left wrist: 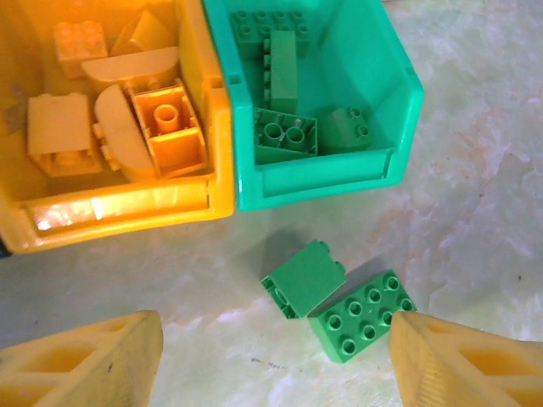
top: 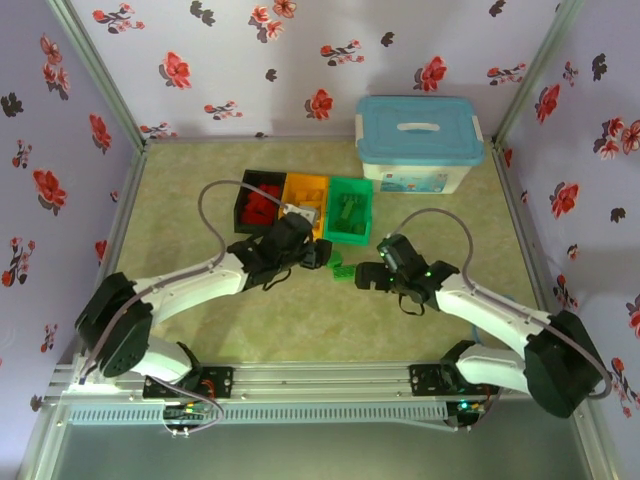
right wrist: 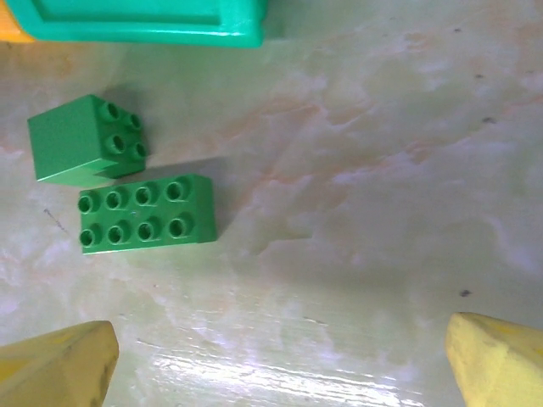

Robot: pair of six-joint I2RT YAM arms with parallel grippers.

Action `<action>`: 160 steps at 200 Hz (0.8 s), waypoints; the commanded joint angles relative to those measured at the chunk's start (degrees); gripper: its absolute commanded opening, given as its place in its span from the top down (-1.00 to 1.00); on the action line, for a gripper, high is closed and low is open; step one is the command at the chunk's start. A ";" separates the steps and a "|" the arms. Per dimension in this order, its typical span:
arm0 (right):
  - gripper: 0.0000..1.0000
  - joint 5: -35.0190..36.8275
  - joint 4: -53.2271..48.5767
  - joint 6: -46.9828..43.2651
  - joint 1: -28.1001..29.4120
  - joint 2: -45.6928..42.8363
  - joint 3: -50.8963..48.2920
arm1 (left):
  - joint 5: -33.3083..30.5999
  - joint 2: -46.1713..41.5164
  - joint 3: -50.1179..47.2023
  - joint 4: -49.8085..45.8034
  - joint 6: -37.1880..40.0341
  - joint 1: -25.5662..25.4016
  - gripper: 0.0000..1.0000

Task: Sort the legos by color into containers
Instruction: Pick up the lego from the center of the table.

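I see L gripper [left wrist: 273, 332] spread, holding nothing, above two green bricks: square one [left wrist: 304, 277] touching long one [left wrist: 363, 315], both on table [left wrist: 475, 212] just in front of green bin [left wrist: 322, 182]. R gripper [right wrist: 280, 326] wide apart, empty, near same pair.

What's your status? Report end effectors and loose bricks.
Left end effector open, right end effector open, both empty. Two green studded plastic bricks loose on table before green plastic bin. Nothing between bricks and bin.
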 commanded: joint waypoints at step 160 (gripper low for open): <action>-0.84 4.84 -7.39 -1.36 9.58 30.91 23.03 | -8.14 -20.65 -18.33 -1.96 -7.90 -1.25 -0.41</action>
